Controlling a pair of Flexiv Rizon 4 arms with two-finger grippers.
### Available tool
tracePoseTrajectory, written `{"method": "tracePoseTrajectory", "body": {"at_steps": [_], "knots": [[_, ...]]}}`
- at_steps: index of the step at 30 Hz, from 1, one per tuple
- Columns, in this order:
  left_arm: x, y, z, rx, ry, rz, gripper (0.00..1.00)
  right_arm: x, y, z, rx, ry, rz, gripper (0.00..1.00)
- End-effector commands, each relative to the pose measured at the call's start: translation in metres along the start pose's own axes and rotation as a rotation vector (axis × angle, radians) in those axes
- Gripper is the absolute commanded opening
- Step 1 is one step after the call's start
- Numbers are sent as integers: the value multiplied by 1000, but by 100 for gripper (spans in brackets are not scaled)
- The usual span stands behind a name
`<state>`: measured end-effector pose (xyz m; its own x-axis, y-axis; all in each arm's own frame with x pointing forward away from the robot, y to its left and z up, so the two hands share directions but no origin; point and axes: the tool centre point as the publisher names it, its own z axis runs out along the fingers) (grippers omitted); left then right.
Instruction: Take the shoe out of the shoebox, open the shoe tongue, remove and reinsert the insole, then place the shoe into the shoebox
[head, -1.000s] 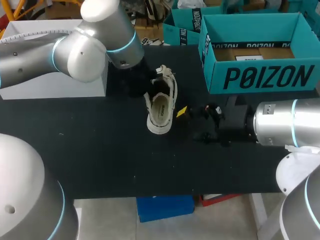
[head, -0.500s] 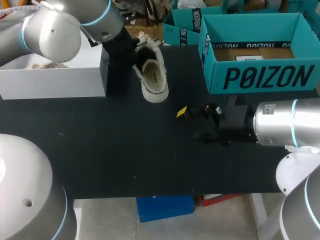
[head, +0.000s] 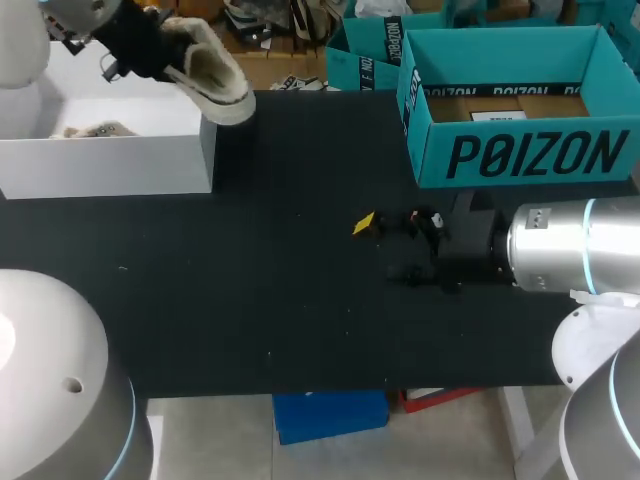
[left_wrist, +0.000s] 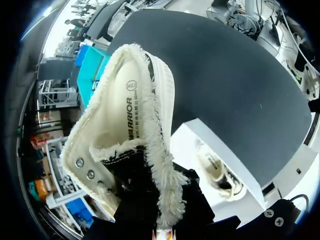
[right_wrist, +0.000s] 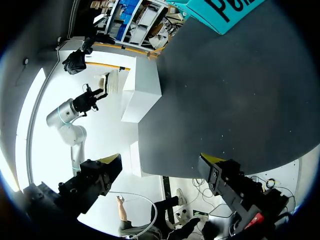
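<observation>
Left gripper (left_wrist: 156, 222) is clenched on the frayed upper edge of the canvas shoe (head: 212, 68), held aloft over the white shoebox (head: 110, 166) at the table's far left corner. I judge the shoe light and soft-walled, so the sole rim offers the firmer hold. Right gripper (head: 385, 248) is spread and empty.

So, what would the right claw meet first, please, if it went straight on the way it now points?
Probably the black tabletop, short of the open white rectangular box at the table's far end. Depth is unclear. The cream canvas shoe hangs above it.
</observation>
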<state>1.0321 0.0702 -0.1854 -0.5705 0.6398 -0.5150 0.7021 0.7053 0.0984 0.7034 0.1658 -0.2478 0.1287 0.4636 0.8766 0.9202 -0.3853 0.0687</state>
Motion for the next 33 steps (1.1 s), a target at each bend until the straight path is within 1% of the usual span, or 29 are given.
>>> {"method": "tracePoseTrajectory", "body": {"at_steps": [1, 3, 6, 10, 17, 24, 26, 28, 33], "knots": [[29, 39, -26, -34, -1, -119, 0, 0, 0, 0, 1, 1, 0, 100], [38, 51, -28, -48, 3, -155, 0, 0, 0, 0, 1, 1, 0, 100], [51, 80, -23, -62, 14, -218, 0, 0, 0, 0, 1, 1, 0, 100], [67, 107, -17, -81, 32, -277, 0, 0, 0, 0, 1, 1, 0, 100], [80, 143, 1, -98, 56, -356, 0, 0, 0, 0, 1, 1, 0, 100], [82, 172, 26, -102, 80, -420, 0, 0, 0, 0, 1, 1, 0, 100], [81, 177, 31, -99, 76, -434, 0, 0, 0, 0, 1, 1, 0, 100], [80, 180, 34, -98, 73, -444, 0, 0, 0, 0, 1, 1, 0, 100], [80, 180, 34, -98, 73, -444, 0, 0, 0, 0, 1, 1, 0, 100]]}}
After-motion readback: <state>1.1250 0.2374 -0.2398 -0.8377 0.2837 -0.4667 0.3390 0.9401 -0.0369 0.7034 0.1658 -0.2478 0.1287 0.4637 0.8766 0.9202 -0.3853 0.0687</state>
